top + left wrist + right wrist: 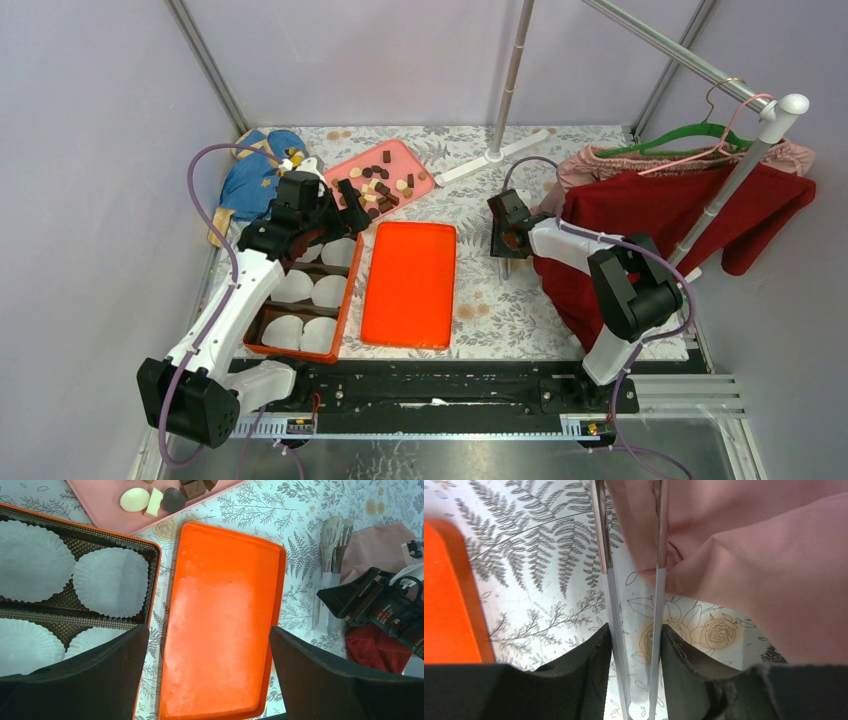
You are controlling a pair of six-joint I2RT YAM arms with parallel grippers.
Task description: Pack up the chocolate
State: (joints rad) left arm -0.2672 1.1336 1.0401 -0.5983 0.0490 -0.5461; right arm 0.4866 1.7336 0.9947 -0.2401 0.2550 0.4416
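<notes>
The chocolate lies as several small dark, light brown and cream pieces on a pink tray at the back left. A few pieces show at the top of the left wrist view. My left gripper is open and empty, above the gap between the pink tray and the orange box. In its wrist view the left gripper hangs over the orange lid. My right gripper is shut on metal tongs. The right gripper squeezes both tong arms over the floral cloth.
The orange box holds white paper cup liners in a brown insert. The orange lid lies right of it. A blue cloth lies at back left. Red and pink garments hang at right; a rack pole stands behind.
</notes>
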